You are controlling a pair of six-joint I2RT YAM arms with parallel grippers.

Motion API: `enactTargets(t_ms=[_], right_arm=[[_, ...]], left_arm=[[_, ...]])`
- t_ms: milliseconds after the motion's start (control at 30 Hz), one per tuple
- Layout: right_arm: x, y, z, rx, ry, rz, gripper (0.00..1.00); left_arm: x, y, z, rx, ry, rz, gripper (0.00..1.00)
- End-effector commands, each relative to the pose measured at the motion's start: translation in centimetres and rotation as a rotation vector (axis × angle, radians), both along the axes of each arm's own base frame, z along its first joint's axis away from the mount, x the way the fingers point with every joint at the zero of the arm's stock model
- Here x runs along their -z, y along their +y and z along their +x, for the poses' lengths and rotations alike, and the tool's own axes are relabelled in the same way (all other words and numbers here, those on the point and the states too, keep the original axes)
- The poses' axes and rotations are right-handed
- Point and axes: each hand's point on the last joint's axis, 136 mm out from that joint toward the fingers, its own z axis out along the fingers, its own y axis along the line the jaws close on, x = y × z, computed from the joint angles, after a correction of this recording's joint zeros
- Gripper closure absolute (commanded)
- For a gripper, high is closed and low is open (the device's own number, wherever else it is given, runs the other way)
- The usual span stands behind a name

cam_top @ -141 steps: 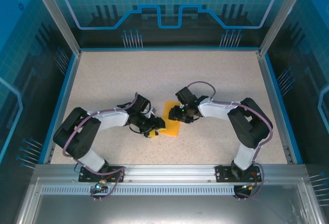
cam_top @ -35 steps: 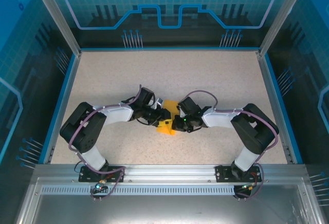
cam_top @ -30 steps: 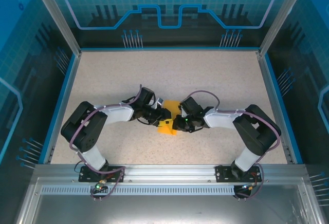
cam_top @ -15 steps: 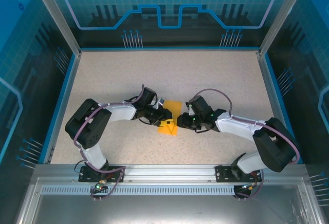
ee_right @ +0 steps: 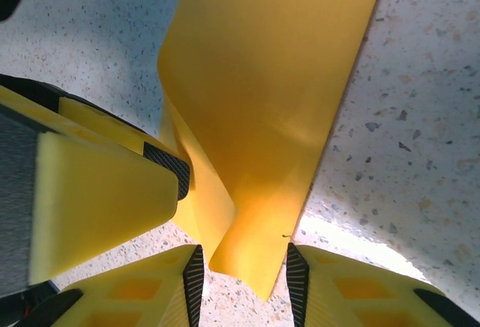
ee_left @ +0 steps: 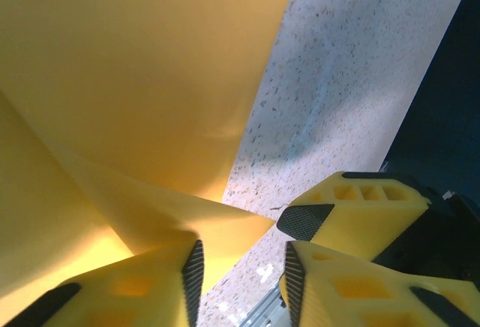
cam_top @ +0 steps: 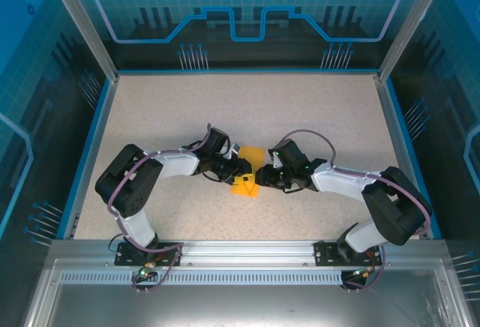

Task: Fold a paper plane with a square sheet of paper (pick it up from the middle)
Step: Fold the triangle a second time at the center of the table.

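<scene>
The orange-yellow square sheet of paper (cam_top: 244,187) lies part-folded at the table's middle, one flap raised. In the left wrist view the paper (ee_left: 150,79) curls over my left gripper's (ee_left: 241,267) left finger, and a folded corner pokes into the open gap; speckled table shows between the pads. In the right wrist view my right gripper (ee_right: 244,271) is open, with the paper's (ee_right: 277,79) lower folded corner hanging loose between its pads. The two grippers meet nose to nose over the sheet: left gripper (cam_top: 244,168), right gripper (cam_top: 261,175). No paper plane shape shows.
The speckled table (cam_top: 247,109) is ringed by a blue rim and glass walls. The right gripper's finger (ee_left: 352,207) sits close beside my left jaws. The left gripper's finger (ee_right: 97,184) crowds the right wrist view's left side.
The right arm's elbow swung out to the right and its gripper head drew slightly back from the sheet. The left arm moved too. The paper stays between the two heads.
</scene>
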Motion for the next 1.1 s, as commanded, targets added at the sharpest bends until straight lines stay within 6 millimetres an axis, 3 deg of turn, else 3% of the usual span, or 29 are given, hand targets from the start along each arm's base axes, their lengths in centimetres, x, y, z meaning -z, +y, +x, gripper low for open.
enactTargets(t_ms=[0, 233, 500, 800, 1067], right_arm=[[0.0, 0.3, 0.6, -0.008, -0.007, 0.015, 0.63], [0.3, 1.3, 1.0, -0.020, 0.003, 0.055, 0.66], [0.6, 2.0, 1.6, -0.022, 0.011, 0.106, 0.68], [1.4, 1.4, 2.0, 0.000, 0.015, 0.062, 0.84], [2.6, 0.6, 2.2, -0.004, 0.025, -0.014, 0.88]], left_arm=[[0.1, -0.3, 0.2, 0.006, -0.013, 0.005, 0.68], [0.1, -0.3, 0.2, 0.006, -0.015, 0.009, 0.79], [0.1, -0.1, 0.0, 0.006, -0.013, 0.015, 0.82], [0.0, 0.0, -0.1, 0.006, -0.020, 0.017, 0.84], [-0.6, -0.3, 0.3, 0.023, -0.043, 0.008, 0.84]])
